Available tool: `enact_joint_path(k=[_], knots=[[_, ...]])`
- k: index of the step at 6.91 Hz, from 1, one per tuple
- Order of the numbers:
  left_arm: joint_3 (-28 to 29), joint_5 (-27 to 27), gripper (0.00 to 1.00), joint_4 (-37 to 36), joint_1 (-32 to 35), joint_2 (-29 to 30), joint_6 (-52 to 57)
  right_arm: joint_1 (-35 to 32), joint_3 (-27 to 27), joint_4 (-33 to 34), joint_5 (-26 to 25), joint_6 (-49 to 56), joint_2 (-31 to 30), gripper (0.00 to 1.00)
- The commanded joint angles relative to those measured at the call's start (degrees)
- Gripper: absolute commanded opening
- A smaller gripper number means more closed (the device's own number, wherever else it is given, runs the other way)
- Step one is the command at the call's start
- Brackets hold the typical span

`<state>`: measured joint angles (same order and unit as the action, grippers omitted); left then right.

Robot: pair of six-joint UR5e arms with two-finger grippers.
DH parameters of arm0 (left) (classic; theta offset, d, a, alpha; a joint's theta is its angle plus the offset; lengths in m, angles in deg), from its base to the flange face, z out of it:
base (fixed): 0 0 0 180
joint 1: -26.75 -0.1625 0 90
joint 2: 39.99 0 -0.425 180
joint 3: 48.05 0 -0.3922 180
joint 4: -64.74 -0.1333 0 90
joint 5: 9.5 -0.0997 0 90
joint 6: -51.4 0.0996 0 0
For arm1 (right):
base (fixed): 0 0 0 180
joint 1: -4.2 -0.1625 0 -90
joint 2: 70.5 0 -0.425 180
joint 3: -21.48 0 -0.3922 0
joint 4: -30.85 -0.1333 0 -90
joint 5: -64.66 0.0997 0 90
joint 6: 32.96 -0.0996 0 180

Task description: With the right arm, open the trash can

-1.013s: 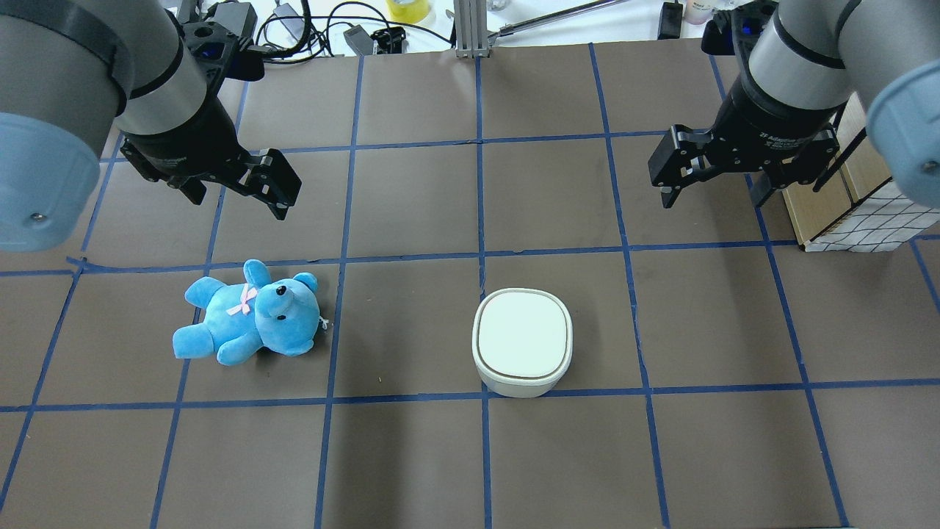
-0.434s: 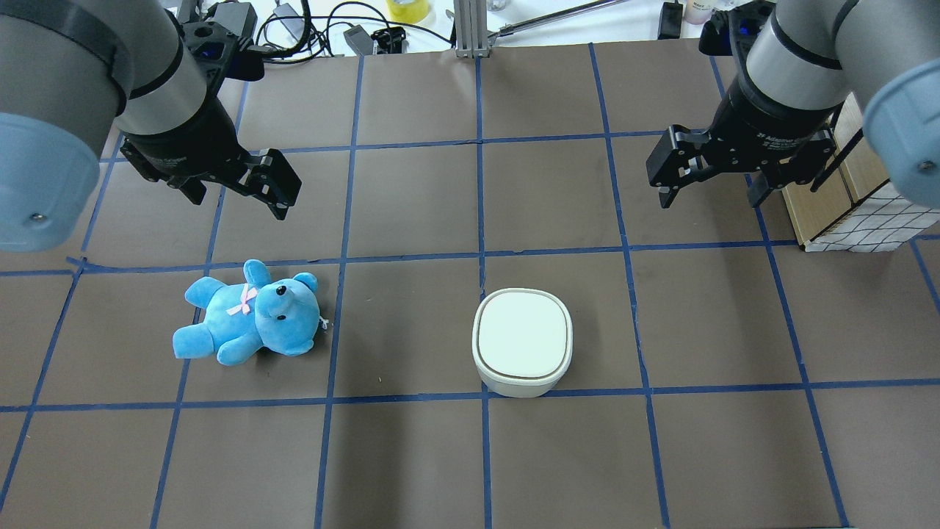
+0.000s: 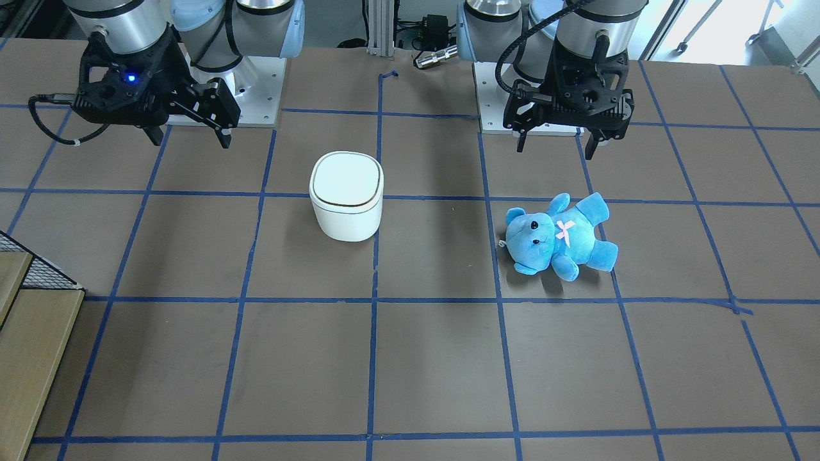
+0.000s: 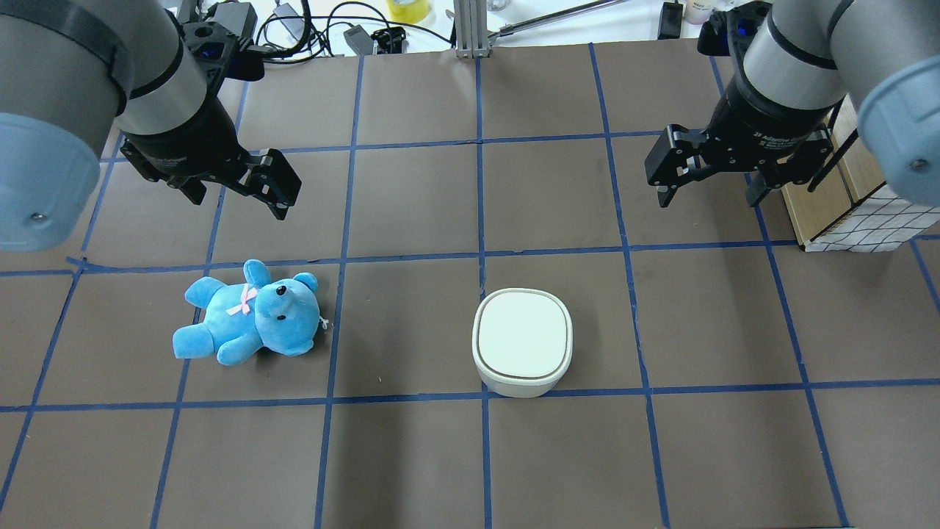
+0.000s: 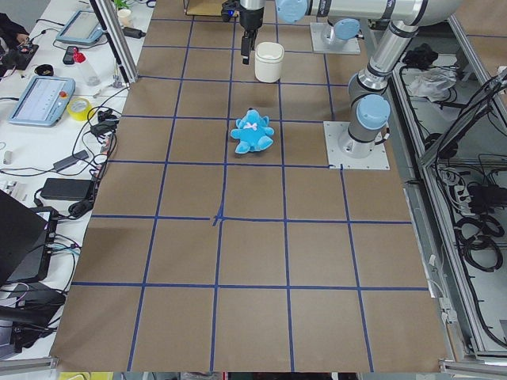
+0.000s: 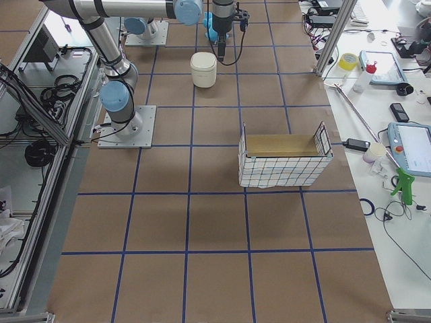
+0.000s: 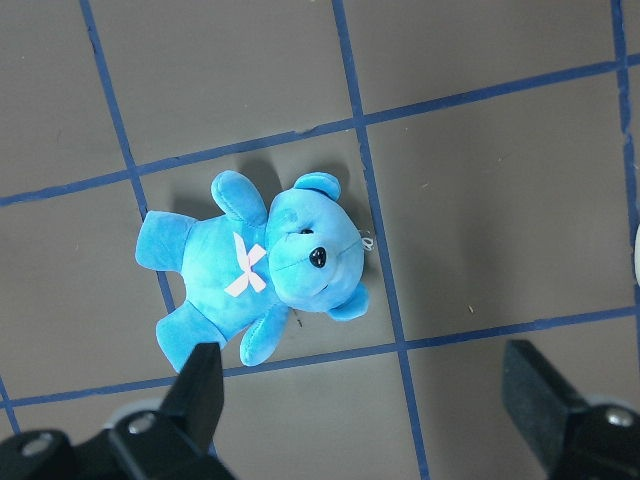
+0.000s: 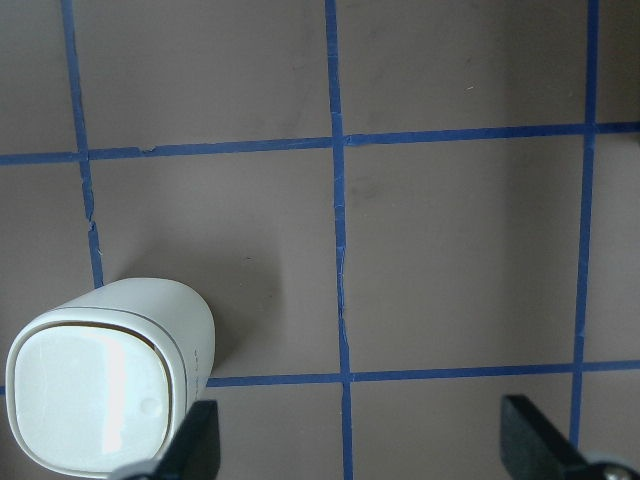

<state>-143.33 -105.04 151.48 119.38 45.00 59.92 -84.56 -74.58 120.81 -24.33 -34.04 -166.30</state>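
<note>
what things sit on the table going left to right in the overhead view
bear → trash can → basket

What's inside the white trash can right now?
That cannot be seen: the trash can has its lid shut flat, covering the inside. Nothing rests on top of the lid.

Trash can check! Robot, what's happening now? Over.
Right claw open, empty. Left claw open, empty. Trash can lid shut, untouched. Blue bear off to the side, not in the way.
</note>
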Motion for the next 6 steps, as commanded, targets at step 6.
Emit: enact_joint_path(k=[6], knots=[[0.0,0.0,1.0,0.0,0.0,0.0,0.0,-0.1,0.09,-0.49,-0.3,0.03,-0.35,1.0]])
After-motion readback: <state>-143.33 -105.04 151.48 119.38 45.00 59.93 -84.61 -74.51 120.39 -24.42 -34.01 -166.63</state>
